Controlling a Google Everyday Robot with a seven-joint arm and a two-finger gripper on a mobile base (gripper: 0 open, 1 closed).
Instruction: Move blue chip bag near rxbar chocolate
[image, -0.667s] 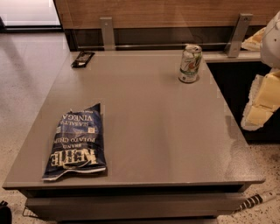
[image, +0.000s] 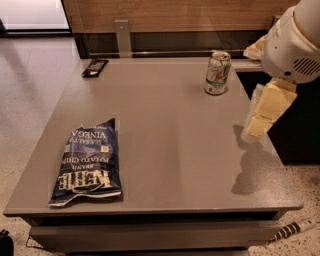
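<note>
The blue chip bag (image: 87, 162) lies flat at the table's front left, a dark navy foil bag with white "Kettle" lettering. The rxbar chocolate (image: 94, 67) is a small flat black wrapper at the far left corner, well apart from the bag. My gripper (image: 265, 112), cream-coloured, hangs from the white arm (image: 292, 42) over the table's right edge. It is above the surface, far to the right of the bag, and holds nothing that I can see.
A green-white soda can (image: 218, 73) stands upright at the far right of the grey table (image: 175, 150). A wooden wall with metal posts (image: 123, 37) runs behind the table. A dark cabinet (image: 300, 130) stands at the right.
The arm and gripper have moved left, from beside the table to over its right edge. The bag, the bar and the can have not moved.
</note>
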